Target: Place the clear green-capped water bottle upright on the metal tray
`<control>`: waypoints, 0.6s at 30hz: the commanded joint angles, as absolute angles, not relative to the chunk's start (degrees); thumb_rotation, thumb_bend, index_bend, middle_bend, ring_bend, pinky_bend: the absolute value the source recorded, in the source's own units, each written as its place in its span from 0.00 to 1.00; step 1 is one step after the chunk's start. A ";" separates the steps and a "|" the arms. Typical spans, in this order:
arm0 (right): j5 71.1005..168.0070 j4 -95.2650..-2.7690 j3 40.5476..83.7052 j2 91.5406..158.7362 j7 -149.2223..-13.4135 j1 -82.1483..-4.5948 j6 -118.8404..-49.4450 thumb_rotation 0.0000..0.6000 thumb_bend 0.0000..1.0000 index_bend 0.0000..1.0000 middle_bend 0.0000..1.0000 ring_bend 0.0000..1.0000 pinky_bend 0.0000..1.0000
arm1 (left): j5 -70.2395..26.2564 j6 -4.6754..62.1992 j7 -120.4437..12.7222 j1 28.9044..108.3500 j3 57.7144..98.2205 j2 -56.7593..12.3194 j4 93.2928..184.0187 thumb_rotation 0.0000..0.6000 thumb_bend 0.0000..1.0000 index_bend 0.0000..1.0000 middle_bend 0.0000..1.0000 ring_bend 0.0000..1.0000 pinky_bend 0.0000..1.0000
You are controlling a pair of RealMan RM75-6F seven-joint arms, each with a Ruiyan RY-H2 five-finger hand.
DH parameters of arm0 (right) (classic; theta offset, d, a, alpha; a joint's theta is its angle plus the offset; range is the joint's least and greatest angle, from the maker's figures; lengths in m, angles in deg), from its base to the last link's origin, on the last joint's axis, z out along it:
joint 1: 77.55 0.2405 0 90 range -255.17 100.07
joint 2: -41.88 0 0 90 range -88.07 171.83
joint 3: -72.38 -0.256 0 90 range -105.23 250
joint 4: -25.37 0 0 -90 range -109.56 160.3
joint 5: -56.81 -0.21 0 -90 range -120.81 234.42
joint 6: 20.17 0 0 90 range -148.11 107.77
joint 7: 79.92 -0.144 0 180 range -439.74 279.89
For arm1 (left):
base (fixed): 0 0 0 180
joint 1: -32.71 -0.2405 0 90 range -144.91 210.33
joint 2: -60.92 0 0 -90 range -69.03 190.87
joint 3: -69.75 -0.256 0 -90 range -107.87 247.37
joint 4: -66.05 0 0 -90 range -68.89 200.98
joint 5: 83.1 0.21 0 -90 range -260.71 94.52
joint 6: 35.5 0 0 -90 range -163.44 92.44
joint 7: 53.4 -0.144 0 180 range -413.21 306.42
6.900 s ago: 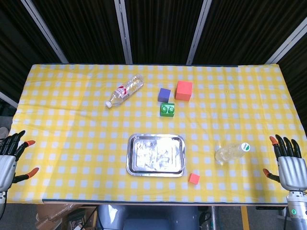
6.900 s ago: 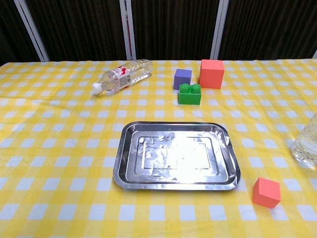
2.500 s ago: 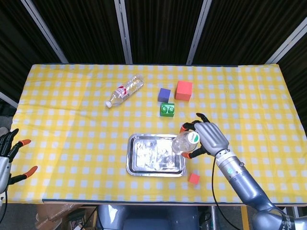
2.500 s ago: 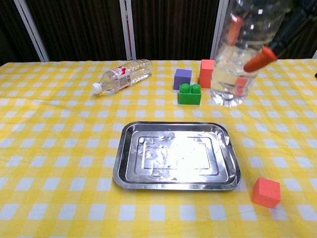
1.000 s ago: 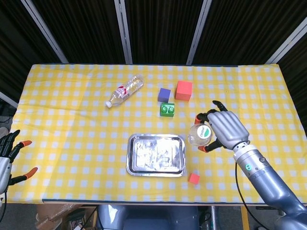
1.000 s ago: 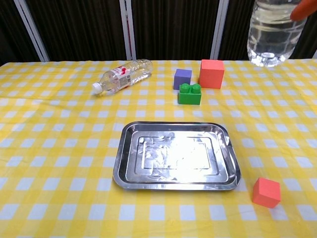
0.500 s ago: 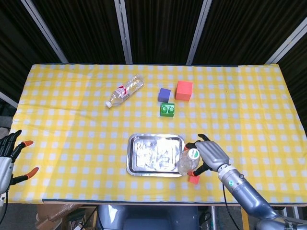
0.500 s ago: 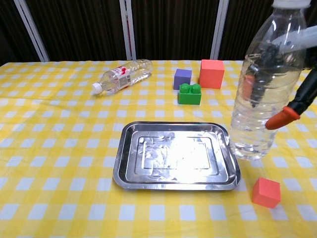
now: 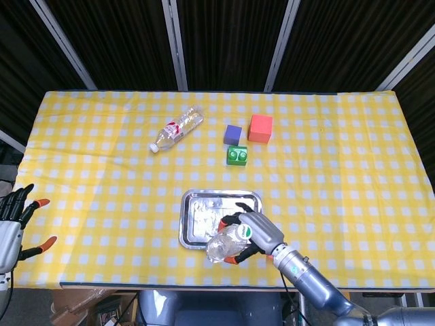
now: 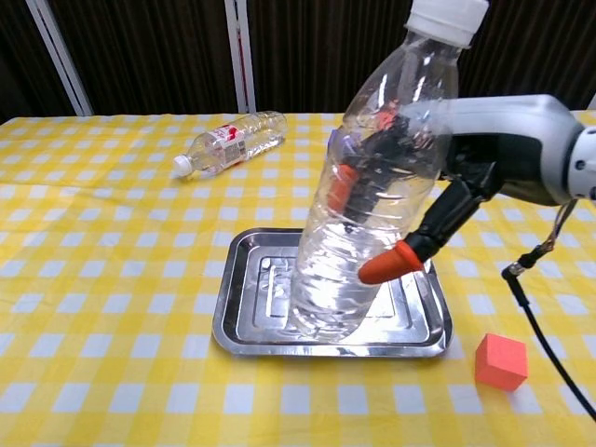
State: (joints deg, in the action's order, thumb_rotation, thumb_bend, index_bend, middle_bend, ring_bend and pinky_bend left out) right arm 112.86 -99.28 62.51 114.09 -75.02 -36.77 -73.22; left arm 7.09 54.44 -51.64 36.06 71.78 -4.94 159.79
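On the yellow-checked surface [image 9: 102, 170] before dark panelled walls, the right hand [image 9: 262, 234], fingers [image 10: 396, 261] gripping the tilted green-capped water bottle [image 10: 368, 205], has moved leftward over the metal tray [image 10: 244, 321].

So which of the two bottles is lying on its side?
The white-capped bottle with the red label, far left on the cloth. The green-capped bottle is held, tilted, over the tray by the right hand.
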 commanded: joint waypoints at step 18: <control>119.55 -87.55 62.28 93.40 -88.32 -44.16 -71.95 1.00 0.20 0.74 0.58 0.33 0.00 | 6.48 54.40 -51.73 36.04 71.97 -4.97 159.98 1.00 0.19 0.24 0.00 0.00 0.00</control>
